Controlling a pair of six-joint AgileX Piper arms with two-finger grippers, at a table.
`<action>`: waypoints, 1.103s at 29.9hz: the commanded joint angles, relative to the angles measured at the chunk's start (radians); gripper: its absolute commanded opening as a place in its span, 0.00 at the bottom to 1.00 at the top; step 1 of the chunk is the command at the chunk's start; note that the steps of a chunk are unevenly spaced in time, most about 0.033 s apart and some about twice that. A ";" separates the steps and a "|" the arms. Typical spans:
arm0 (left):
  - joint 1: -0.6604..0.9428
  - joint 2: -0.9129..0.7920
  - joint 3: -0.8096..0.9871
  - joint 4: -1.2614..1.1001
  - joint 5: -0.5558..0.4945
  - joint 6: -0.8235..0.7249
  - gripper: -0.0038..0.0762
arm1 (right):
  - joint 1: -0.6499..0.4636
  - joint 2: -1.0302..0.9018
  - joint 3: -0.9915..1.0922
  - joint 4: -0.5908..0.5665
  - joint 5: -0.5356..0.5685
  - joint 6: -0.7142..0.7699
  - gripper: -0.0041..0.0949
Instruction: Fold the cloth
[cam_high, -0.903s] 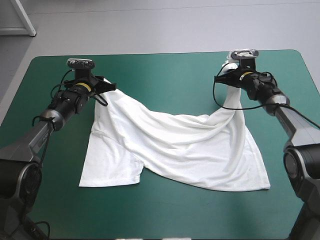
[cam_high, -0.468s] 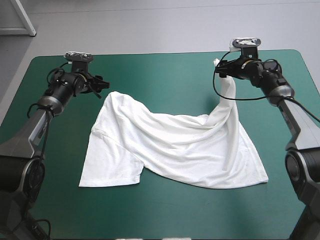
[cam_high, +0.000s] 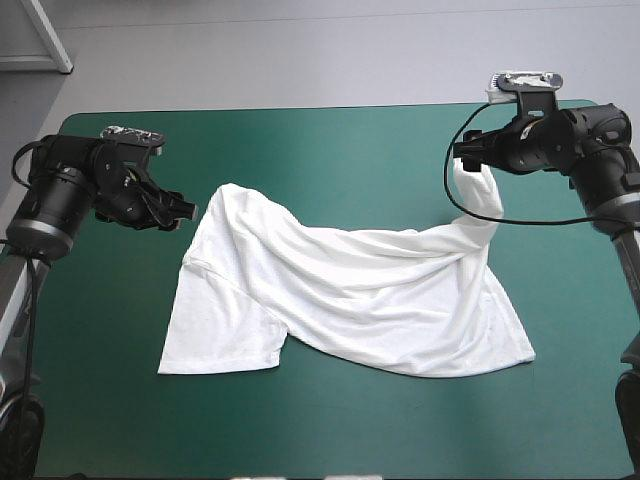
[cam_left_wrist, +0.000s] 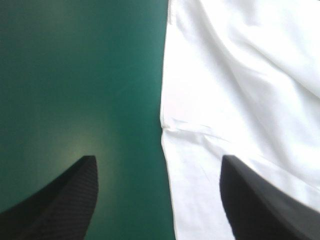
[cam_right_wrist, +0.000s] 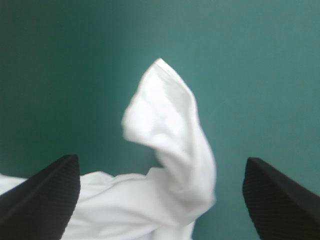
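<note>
Beside T-shirt (cam_high: 350, 300) far corners: left hand (cam_high: 183, 209), right hand (cam_high: 463, 156) hover, both spread apart.

high view above, facing down over table (cam_high: 330, 150); wrist views close, downward; all share t-shirt (cam_high: 350, 290).

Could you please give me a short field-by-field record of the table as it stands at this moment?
Table: teal-green cover
T-shirt: white, lying wrinkled and partly spread, near hem flat on the cover
Raised corner: the far right end stands up in a peak
Left gripper: open and empty, at the T-shirt's left side, apart from it
Right gripper: open, the raised corner ahead of its spread fingers, not clamped
Fold: not yet made
</note>
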 joint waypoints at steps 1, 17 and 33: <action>-0.003 -0.087 0.023 -0.017 -0.012 0.006 0.68 | -0.012 -0.047 -0.034 0.110 0.047 -0.012 0.88; -0.001 -0.389 0.618 -0.070 -0.016 -0.053 0.68 | -0.008 -0.367 0.407 0.116 0.232 -0.042 0.88; -0.001 -0.202 0.741 -0.131 -0.253 -0.053 0.68 | -0.008 -0.498 0.728 0.117 0.151 -0.048 0.88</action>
